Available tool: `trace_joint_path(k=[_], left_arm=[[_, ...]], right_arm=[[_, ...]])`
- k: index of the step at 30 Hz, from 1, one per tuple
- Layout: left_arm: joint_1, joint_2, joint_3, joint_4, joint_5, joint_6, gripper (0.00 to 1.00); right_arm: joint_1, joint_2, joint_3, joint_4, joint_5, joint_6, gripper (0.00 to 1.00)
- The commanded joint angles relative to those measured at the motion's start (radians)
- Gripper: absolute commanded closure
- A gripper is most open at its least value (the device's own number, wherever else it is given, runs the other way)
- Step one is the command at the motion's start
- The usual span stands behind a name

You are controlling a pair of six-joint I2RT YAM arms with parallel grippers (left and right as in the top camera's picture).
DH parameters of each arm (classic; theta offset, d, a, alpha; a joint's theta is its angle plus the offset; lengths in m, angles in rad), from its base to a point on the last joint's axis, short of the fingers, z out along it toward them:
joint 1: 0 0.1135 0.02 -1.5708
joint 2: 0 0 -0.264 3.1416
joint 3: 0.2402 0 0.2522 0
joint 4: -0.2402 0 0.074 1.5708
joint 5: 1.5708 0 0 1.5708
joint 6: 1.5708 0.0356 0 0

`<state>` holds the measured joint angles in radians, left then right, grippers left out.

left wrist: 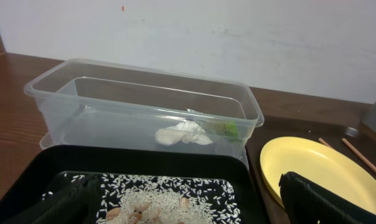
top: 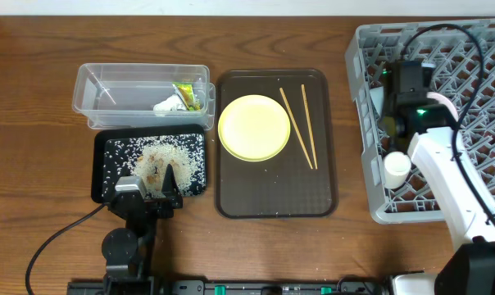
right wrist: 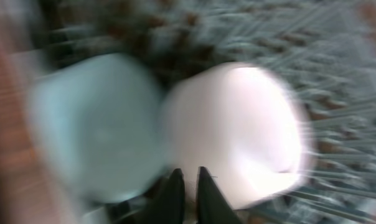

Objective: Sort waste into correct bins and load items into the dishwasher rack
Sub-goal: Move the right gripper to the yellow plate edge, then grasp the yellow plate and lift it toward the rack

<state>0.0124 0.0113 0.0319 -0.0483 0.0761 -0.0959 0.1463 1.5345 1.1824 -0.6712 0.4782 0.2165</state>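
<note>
The clear tub (top: 141,69) holds the yellow-green wrapper (top: 184,96) and the white scrap (top: 167,105). The black tray (top: 100,172) holds rice grains (top: 161,156). My left gripper (top: 153,190) is open and empty over the tray's front edge; the left wrist view shows it (left wrist: 194,208) above the rice (left wrist: 163,196). The yellow plate (top: 254,127) and two chopsticks (top: 301,127) lie on the brown serving tray. My right gripper (right wrist: 188,186) is over the grey rack (top: 477,65), nearly closed and empty above the white bowl, beside the light-blue bowl (right wrist: 91,137). That view is blurred.
The brown serving tray (top: 272,197) sits between the bins and the rack. The white bowl (top: 397,168) is at the rack's left side under my right arm. A cable loops over the rack's far part. Bare wooden table lies along the front and far left.
</note>
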Motion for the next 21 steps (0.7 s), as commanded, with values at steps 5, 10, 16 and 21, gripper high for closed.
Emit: trace_joint_path(k=[5,10,16,21], left_arm=[[0.005,-0.005,-0.028,-0.013,0.010,0.013,0.07],[0.005,-0.005,-0.028,-0.013,0.010,0.013,0.07],[0.005,-0.005,-0.028,-0.013,0.010,0.013,0.06],[0.005,-0.005,-0.028,-0.013,0.010,0.013,0.06]], right_arm=[[0.143,-0.109,0.001,-0.012,-0.689,0.015,0.76],[0.297,-0.044,-0.008,-0.015,-0.710,0.019,0.53],[0.412,0.147,-0.008,0.090,-0.457,0.172,0.44],[0.399,0.300,-0.008,0.215,-0.449,0.259,0.51]])
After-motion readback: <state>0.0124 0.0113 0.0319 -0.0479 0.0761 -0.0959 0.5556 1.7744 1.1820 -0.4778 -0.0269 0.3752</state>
